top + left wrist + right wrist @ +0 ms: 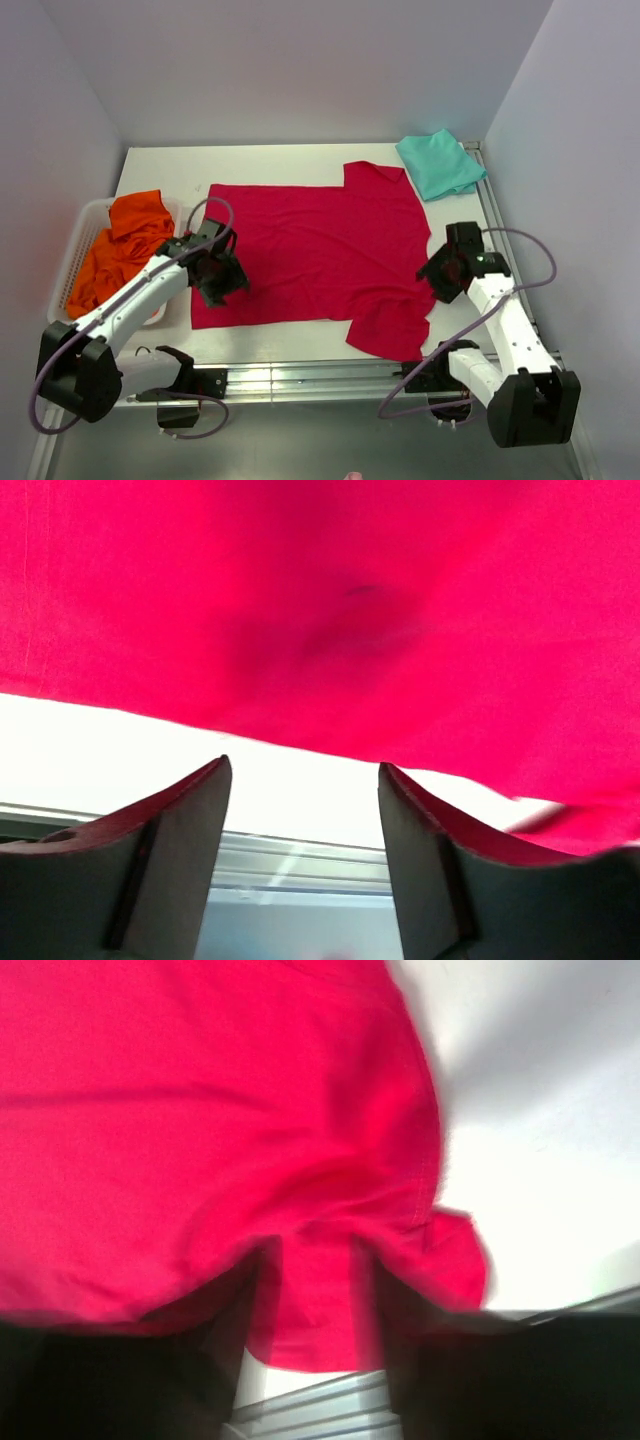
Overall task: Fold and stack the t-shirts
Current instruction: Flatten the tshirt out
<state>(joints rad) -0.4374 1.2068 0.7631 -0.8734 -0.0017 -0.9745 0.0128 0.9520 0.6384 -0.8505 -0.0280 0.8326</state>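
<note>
The crimson-red t-shirt (310, 250) lies spread flat across the table, one sleeve toward the back and one (385, 325) at the front right. My left gripper (222, 285) stands open over the shirt's left edge near the front corner. In the left wrist view the left gripper (303, 765) has nothing between its fingers, and the red cloth (350, 600) lies just beyond them. My right gripper (437, 272) is at the shirt's right edge. In the blurred right wrist view the right gripper (318, 1250) has its jaws apart, with a loose fold of red cloth (200, 1110) between them. A folded teal-green t-shirt (440, 165) sits at the back right.
A white slatted basket (75, 240) on the left holds crumpled orange garments (125, 245). Grey walls close in the table on three sides. A metal rail (330, 375) runs along the near edge between the arm bases.
</note>
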